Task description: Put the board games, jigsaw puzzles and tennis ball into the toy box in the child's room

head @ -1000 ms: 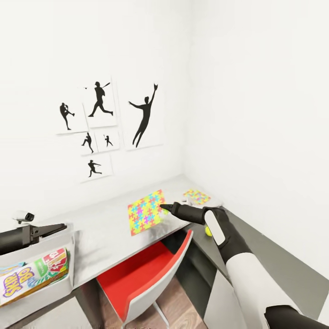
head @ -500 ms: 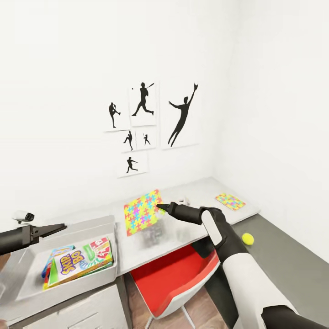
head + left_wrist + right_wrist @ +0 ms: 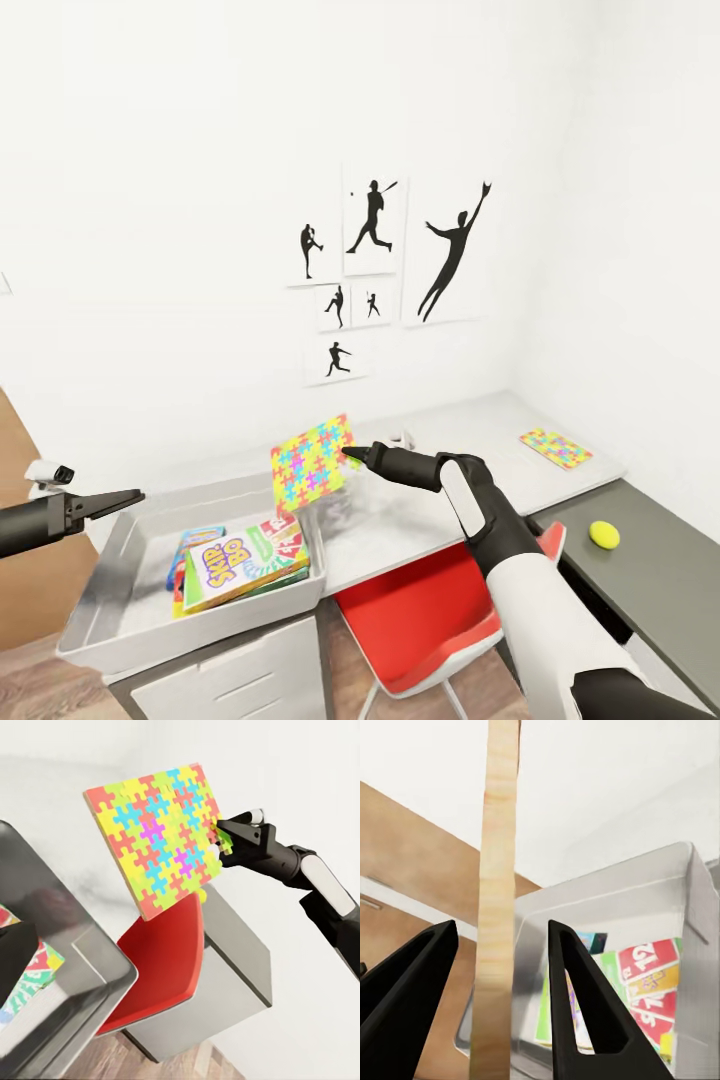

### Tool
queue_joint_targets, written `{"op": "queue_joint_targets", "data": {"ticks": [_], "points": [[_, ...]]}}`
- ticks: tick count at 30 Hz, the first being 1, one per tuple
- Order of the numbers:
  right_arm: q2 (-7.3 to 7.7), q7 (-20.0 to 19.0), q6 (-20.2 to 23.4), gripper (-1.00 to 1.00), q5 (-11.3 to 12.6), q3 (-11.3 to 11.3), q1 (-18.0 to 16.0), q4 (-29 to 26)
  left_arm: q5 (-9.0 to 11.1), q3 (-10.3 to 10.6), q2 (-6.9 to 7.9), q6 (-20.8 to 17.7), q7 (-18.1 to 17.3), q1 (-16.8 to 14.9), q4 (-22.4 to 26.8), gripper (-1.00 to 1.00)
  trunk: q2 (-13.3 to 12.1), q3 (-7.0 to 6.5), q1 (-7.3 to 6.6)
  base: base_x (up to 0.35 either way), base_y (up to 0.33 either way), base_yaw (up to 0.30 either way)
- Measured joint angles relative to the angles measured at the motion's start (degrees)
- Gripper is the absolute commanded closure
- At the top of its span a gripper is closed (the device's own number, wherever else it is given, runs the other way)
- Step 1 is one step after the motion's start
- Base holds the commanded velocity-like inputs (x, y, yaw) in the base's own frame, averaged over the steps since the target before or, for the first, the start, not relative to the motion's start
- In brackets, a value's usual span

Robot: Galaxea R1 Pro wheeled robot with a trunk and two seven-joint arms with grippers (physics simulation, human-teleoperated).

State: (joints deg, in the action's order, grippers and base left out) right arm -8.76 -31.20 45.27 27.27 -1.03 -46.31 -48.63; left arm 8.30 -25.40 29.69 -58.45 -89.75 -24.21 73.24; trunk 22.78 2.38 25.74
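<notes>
Between the earlier pictures and now the whole head view has swung leftward, so the toy box (image 3: 120,590) shows almost whole while the second jigsaw puzzle (image 3: 556,449) and the tennis ball (image 3: 603,534) sit farther toward the right; that is the camera turning, not the things shifting. What has not changed is that the larger jigsaw puzzle (image 3: 312,462) is lifted off the tabletop (image 3: 440,500), held upright by one edge in the right pincer (image 3: 352,455), whose fingers are closed on that edge so the slab hangs clear of the surface and can be carried over the box rim. In the right wrist view the slab appears edge-on between the two fingers, with the box and the board games (image 3: 245,565) beyond it, which suggests the approach line is already aimed at the bin. The left pincer (image 3: 130,497) hovers above the near corner of the box, holding nothing; its jaws look nearly closed, though the angle is poor. Open room lies in the box's left half beside the stacked games; the raised rim and the red chair (image 3: 440,615) below the tabletop edge are the boundaries to mind.
</notes>
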Motion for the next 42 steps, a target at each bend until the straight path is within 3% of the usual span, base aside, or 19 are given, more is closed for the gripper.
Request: {"op": "queue_joint_targets", "data": {"ticks": [15, 26, 35, 42], "points": [[0.05, 0.02, 0.06, 1.00, -0.09, 0.00, -0.04, 0.10, -0.06, -0.35, 0.00, 0.12, 0.00, 0.00, -0.26, -1.00, 0.00, 0.03, 0.00, 0.000, 0.283, 0.001], [0.07, 0.05, 0.81, 1.00, 0.11, 0.00, -0.07, 0.43, -0.08, -0.78, 0.00, 0.17, 0.00, 0.00, -1.13, -1.00, 0.00, 0.92, 0.00, 0.000, 0.273, 0.000], [0.15, 2.15, 1.79, 1.00, 0.29, -0.04, -0.83, 2.89, -0.07, -0.79, 0.00, 0.17, 0.00, -0.01, -1.27, -1.00, 0.00, 1.77, 0.01, 0.000, 0.045, 0.000], [0.81, 3.65, 5.12, 1.00, 0.75, 0.15, -1.81, 4.66, -0.07, -0.79, 0.01, 0.17, 0.00, 0.00, -1.34, -1.00, 0.00, 2.43, 0.01, 0.000, 0.004, 0.000]]}}
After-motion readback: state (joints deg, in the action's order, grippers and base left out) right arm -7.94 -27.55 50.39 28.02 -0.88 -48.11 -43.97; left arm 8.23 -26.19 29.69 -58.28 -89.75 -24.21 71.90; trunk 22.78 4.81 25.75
